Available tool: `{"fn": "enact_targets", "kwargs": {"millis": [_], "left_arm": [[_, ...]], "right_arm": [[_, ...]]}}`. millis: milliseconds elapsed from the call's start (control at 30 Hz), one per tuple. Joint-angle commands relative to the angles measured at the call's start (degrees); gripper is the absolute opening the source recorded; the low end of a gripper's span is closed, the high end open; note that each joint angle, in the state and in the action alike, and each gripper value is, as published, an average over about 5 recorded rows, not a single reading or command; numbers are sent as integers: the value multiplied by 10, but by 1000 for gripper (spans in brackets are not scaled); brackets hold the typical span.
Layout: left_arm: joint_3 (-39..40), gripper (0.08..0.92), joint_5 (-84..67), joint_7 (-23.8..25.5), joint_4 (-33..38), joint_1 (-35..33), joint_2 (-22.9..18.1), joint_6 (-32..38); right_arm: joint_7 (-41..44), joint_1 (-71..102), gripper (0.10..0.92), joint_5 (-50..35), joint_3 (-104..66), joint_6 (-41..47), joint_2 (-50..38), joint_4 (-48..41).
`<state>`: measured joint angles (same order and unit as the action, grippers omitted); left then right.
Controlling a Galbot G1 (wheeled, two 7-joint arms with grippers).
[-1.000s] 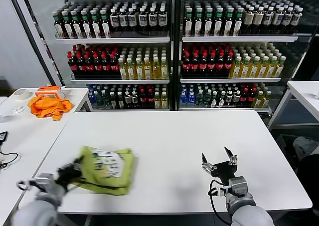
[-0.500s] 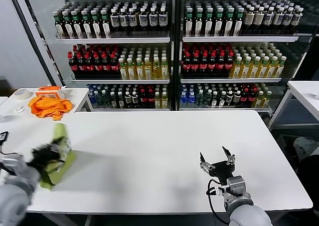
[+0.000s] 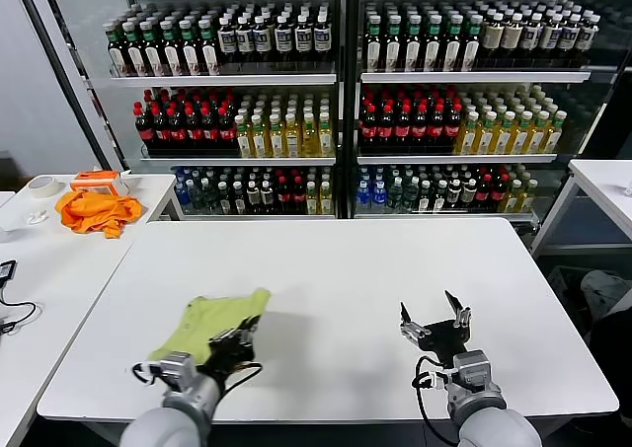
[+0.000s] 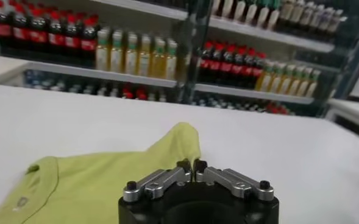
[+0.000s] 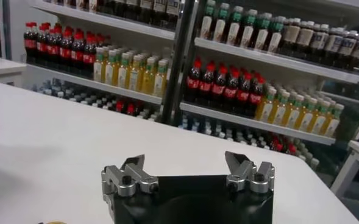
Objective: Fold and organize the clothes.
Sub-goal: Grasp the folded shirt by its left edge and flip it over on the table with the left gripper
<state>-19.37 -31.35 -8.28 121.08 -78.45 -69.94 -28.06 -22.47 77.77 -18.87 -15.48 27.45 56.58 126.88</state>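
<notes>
Yellow-green T-shirt collar visible only from left wrist, jaws closed.

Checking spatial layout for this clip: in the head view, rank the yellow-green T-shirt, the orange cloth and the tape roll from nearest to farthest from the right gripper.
From the right gripper, open at the table's right front:
1. T-shirt, front left, at the shut left gripper.
2. Orange cloth, on the side table, far left.
3. Tape roll, beyond the cloth, farther left.

head high, wrists low, facing shelves
</notes>
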Motion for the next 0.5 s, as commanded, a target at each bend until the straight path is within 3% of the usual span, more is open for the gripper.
{"fn": "enact_targets", "kwargs": {"millis": [33, 300, 500], "left_arm": [[96, 93, 13, -23, -47, 95, -110, 23], [105, 98, -31, -35, -86, 135, -126, 44], [68, 232, -61, -22, -47, 146, -92, 48]], "right_arm": [[-1, 2, 823, 0, -2, 1, -2, 3], [-1, 2, 823, 0, -4, 4, -5, 7], [18, -14, 823, -12, 0, 6, -7, -10]]}}
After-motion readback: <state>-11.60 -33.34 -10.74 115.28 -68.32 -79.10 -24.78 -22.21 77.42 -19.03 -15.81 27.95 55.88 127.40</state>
